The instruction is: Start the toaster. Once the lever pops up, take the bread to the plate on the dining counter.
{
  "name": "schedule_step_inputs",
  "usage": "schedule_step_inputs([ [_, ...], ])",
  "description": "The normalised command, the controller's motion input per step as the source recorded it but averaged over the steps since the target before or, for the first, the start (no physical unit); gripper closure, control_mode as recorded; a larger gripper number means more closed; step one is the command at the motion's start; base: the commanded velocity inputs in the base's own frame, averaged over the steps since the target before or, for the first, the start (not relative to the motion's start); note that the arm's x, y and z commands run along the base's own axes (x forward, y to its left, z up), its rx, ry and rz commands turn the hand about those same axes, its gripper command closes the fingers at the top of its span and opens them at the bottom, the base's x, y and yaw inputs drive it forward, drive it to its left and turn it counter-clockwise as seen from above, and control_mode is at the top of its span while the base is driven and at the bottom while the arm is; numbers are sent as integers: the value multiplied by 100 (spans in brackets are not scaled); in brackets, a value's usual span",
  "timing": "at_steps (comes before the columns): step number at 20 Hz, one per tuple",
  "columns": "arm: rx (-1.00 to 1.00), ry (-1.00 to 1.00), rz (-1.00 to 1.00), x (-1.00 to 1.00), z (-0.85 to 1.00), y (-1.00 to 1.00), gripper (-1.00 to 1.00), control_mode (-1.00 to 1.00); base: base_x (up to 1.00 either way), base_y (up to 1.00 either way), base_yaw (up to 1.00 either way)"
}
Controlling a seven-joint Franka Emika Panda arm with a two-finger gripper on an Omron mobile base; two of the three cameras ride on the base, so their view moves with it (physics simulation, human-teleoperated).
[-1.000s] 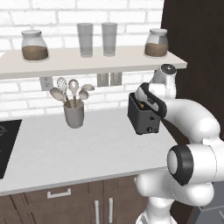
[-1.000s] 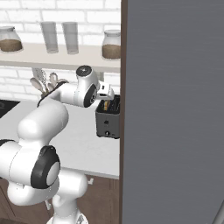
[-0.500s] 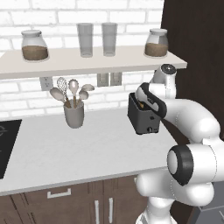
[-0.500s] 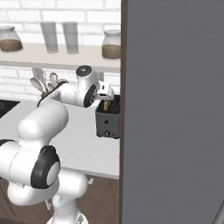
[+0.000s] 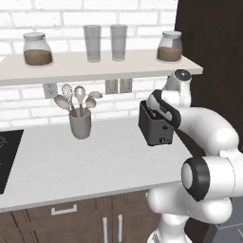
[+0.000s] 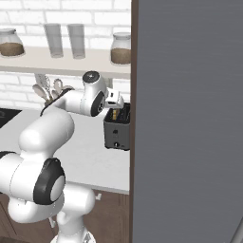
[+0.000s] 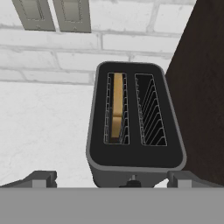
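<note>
The dark toaster (image 7: 133, 157) stands on the pale worktop, against a dark tall panel. A tan slice of bread (image 7: 116, 105) sits low in its left slot, while the right slot is bare. My gripper (image 7: 111, 178) hovers open above the toaster's front end, its fingertips (image 7: 43, 178) spread wider than the toaster and touching nothing. From the base, the hand hangs over the toaster (image 5: 154, 129), (image 6: 116, 134) with the bread (image 6: 122, 114) peeking out. The plate and the dining counter are out of view.
A dark tall panel (image 7: 202, 87) stands close on the toaster's right. A utensil crock (image 5: 79, 124) sits to the left on the worktop (image 5: 71, 161); a cooktop edge (image 5: 5, 159) lies farther left. The shelf (image 5: 95, 66) above carries jars and glasses.
</note>
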Motion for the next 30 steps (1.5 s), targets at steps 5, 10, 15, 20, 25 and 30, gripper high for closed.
schedule_step_inputs([
  [5, 0, 0, 0, 0, 0, 0, -100, -100, 0, 0, 0],
  [10, 0, 0, 0, 0, 0, 0, -100, -100, 0, 0, 0],
  [15, 0, 0, 0, 0, 0, 0, -100, -100, 0, 0, 0],
  [20, 0, 0, 0, 0, 0, 0, -100, -100, 0, 0, 0],
  [25, 0, 0, 0, 0, 0, 0, -100, -100, 0, 0, 0],
  [30, 0, 0, 0, 0, 0, 0, -100, -100, 0, 0, 0],
])
